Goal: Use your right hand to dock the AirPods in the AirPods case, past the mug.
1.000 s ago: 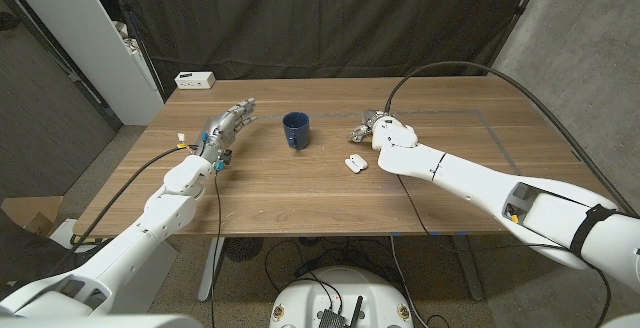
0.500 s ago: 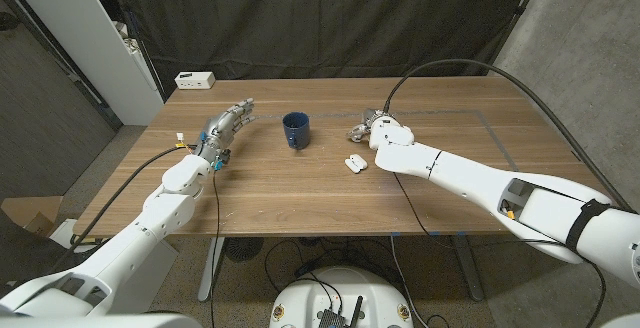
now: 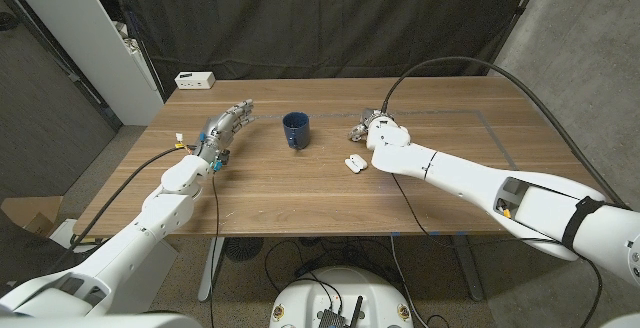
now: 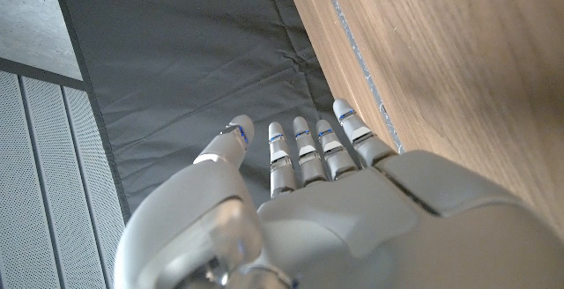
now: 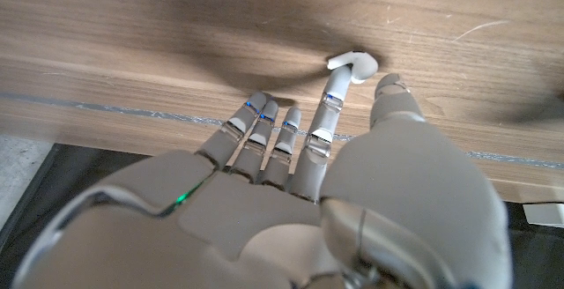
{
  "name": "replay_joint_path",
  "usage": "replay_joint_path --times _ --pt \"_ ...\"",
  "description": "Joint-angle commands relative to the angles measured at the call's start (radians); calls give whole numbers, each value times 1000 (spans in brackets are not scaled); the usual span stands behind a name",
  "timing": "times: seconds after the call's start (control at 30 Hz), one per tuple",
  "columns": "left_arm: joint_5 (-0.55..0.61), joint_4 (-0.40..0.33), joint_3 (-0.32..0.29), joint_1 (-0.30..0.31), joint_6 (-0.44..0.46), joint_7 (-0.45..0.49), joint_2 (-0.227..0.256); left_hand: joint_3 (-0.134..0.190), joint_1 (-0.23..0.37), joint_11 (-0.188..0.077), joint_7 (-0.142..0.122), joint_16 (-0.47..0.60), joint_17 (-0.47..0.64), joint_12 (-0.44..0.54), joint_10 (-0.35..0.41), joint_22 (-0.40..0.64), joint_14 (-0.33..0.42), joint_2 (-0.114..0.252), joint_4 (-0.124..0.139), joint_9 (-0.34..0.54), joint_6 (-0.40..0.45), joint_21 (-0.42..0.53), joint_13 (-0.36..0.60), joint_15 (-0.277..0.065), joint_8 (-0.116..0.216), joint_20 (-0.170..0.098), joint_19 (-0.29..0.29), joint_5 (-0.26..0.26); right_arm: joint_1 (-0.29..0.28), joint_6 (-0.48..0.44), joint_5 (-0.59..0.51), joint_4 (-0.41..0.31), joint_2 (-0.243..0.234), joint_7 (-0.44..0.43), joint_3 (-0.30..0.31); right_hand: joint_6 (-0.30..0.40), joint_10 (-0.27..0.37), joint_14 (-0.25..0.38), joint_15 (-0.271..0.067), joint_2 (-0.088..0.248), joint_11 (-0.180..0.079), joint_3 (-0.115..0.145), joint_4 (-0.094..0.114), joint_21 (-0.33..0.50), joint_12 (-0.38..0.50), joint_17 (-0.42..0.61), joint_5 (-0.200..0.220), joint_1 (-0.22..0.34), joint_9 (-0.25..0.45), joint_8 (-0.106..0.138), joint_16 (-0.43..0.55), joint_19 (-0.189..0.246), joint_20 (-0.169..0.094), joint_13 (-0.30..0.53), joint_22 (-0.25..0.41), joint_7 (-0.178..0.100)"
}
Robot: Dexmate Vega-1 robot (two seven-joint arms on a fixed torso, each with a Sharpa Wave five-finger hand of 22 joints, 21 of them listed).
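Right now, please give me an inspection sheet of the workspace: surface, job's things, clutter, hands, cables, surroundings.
Surface: brown wooden table, pale tape line near its right part.
Job's things: open white AirPods case right of the dark blue mug; one white earbud lies on the wood at the right hand's fingertips.
Clutter: nothing seen.
Hands: left hand fingers straight, holding nothing; right hand reaching for the earbud.
Cables: black cable arcs over the right arm.
Surroundings: black curtain, white box at the far left corner.
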Motion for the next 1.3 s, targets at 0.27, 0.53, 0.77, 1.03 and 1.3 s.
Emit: replay_joint_path --times 0.27,0.53,0.77,1.03,1.3 --pt "1 37 8 -29 -9 -25 -6 0 18 -1 2 2 2 4 2 3 2 -1 -12 4 6 -5 1 -13 -3 6 2 4 -38 9 54 -51 -31 -30 -11 -4 11 15 -114 54 -40 56 -49 4 -10 5 -1 118 11 -10 4 -5 -15 1 3 -32" --pt "4 42 11 -37 -7 -25 -9 -3 21 -1 0 3 2 4 2 3 2 0 -16 4 7 -7 0 -11 -4 7 3 5 -76 41 56 -79 -52 -84 22 13 28 30 -135 77 -58 84 -64 8 -7 5 -3 191 12 -10 10 7 -39 6 2 -67" --pt "7 35 13 -36 -7 -18 -11 -6 23 -2 1 4 2 5 2 3 2 -1 -18 5 7 -8 -1 -13 -4 6 3 4 -123 90 54 -165 -110 -115 63 31 54 47 -155 84 -83 91 -60 10 -1 7 -9 223 15 -7 19 16 -52 10 1 -82" --pt "11 29 18 -36 -3 -14 -14 -10 24 -3 0 4 3 6 5 3 2 -1 -20 5 8 -10 -2 -11 -5 5 4 4 -141 41 50 -337 -183 -80 100 31 53 40 -148 82 -73 78 -42 9 -4 11 -15 201 15 -11 19 18 -50 12 1 -81" --pt "15 29 24 -39 -9 -18 -19 -13 22 -3 -1 5 4 7 7 3 2 -1 -19 5 7 -11 -3 -14 -5 5 5 4 -178 14 46 -479 -244 -85 139 27 56 39 -146 85 -69 72 -34 13 -6 14 -18 191 14 -17 22 29 -53 13 1 -78"
